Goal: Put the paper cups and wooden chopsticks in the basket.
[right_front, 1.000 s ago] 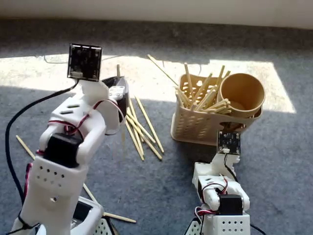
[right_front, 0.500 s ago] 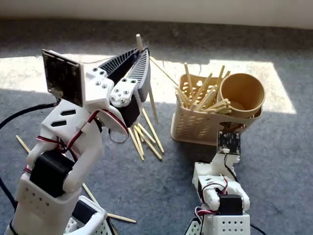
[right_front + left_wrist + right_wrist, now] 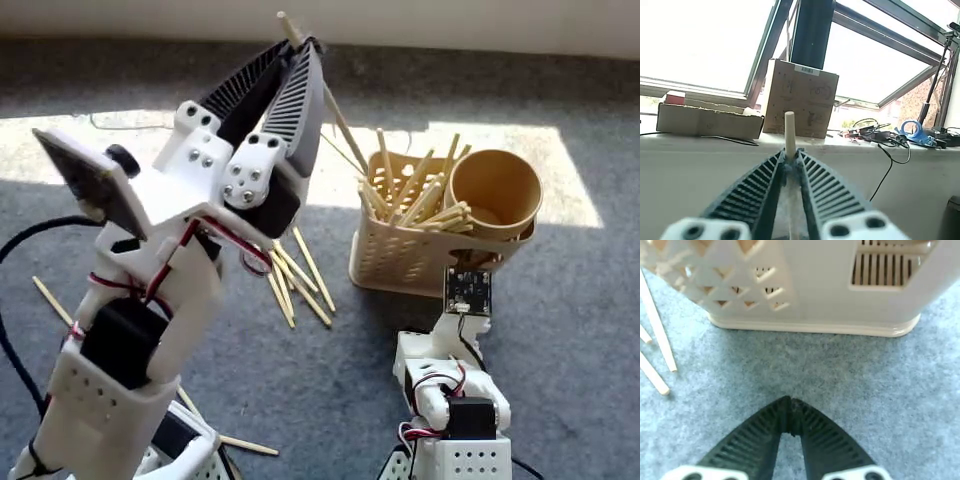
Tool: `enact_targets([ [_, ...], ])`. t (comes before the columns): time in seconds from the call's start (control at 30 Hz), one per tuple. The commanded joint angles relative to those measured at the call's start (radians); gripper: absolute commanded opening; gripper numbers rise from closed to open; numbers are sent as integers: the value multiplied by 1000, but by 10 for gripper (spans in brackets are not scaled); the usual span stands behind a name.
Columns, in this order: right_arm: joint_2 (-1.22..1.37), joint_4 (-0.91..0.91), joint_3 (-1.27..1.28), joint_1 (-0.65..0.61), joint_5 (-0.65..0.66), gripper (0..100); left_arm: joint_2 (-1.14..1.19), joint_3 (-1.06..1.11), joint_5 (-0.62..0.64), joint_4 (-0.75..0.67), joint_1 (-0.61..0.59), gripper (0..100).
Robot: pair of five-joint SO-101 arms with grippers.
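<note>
A grey carpeted desk (image 3: 560, 330) carries everything, with a sunlit band across its far part. The large white left arm (image 3: 150, 300) rears up at the near left. The left arm's jaws, black and ribbed, are raised high above the desk and clamped on one pale wooden chopstick (image 3: 338, 115). This stick pokes out past their tips and slants down to the right, towards the far left corner of the basket. From the left wrist it shows pinched between the jaws, in front of a window sill with cardboard boxes (image 3: 800, 100). The cream plastic lattice basket (image 3: 395, 260) sits right of centre. The smaller white right arm (image 3: 450, 385) is folded at the near right. The right arm's jaws are closed on nothing, tips touching, low over the desk just on the near side of the basket's wall. A brown paper cup (image 3: 495, 190) sits mouth up in the basket's right end, beside a bundle of wooden chopsticks (image 3: 415, 200) leaning in the left part. A loose heap of chopsticks (image 3: 295, 270) lies on the desk left of the basket, and single sticks (image 3: 48, 297) lie at the near left
</note>
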Motion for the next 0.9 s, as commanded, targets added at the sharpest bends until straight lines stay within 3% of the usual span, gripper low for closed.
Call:
enact_targets([
  [0.0,-2,7,102,-7,9,8,90,-7,-12,-43,25,5],
  [0.4,-2,7,102,-7,9,8,260,-7,-25,-72,96,6],
  [0.57,-2,7,102,-7,9,8,257,-8,-106,20,128,85],
  [0.87,-2,7,102,-7,9,8,263,-105,-110,199,122,88],
])
